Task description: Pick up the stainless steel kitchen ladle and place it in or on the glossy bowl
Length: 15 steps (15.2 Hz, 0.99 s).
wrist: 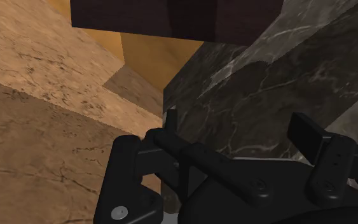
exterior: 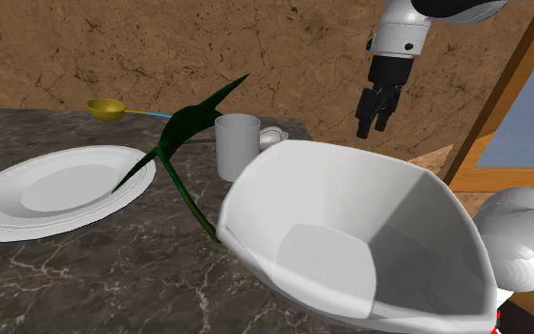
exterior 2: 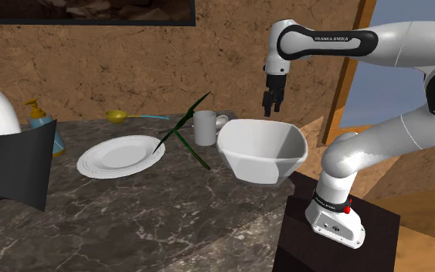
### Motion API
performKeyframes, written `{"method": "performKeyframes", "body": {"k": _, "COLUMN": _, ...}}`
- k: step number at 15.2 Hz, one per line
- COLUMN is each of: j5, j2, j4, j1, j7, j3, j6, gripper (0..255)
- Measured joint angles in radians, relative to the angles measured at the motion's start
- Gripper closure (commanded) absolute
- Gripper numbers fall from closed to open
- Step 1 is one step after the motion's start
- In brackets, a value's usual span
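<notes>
We see the gripper [exterior: 375, 121] hanging empty with its fingers [wrist: 308, 132] apart, high over the far rim of the white bowl [exterior: 255, 185]. The ladle [exterior: 109, 109], drawn with a white scoop and a thin dark handle, lies flat on the dark marble counter [exterior: 84, 285]. It is near the middle of the shoulder view, right behind the mug [exterior: 237, 144] and the green leaf [exterior: 184, 128]. Its long axis runs nearly across that view, scoop end toward the gripper, so we judge the reach must go left and down, fingers straddling the handle crosswise.
</notes>
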<state>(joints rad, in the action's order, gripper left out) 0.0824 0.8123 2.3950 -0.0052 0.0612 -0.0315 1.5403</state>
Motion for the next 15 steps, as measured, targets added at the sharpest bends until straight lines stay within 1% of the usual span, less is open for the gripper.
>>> {"method": "performKeyframes", "body": {"k": 2, "j5": 0.001, "j2": -0.014, "j4": -0.008, "j1": 0.006, "j7": 0.009, "j3": -0.001, "j6": 0.005, "gripper": 0}}
{"method": "performKeyframes", "body": {"k": 4, "j5": 0.008, "j2": -0.079, "j4": -0.048, "j1": 0.028, "j7": 0.036, "j3": -0.01, "j6": 0.028, "gripper": 0}}
{"method": "performKeyframes", "body": {"k": 8, "j5": 0.017, "j2": -0.239, "j4": -0.167, "j1": 0.074, "j7": 0.107, "j3": -0.029, "j6": 0.064, "gripper": 0}}
{"method": "performKeyframes", "body": {"k": 11, "j5": 0.024, "j2": -0.337, "j4": -0.238, "j1": 0.107, "j7": 0.159, "j3": -0.047, "j6": 0.087, "gripper": 0}}
{"method": "performKeyframes", "body": {"k": 15, "j5": 0.03, "j2": -0.482, "j4": -0.376, "j1": 0.15, "j7": 0.217, "j3": -0.081, "j6": 0.089, "gripper": 0}}
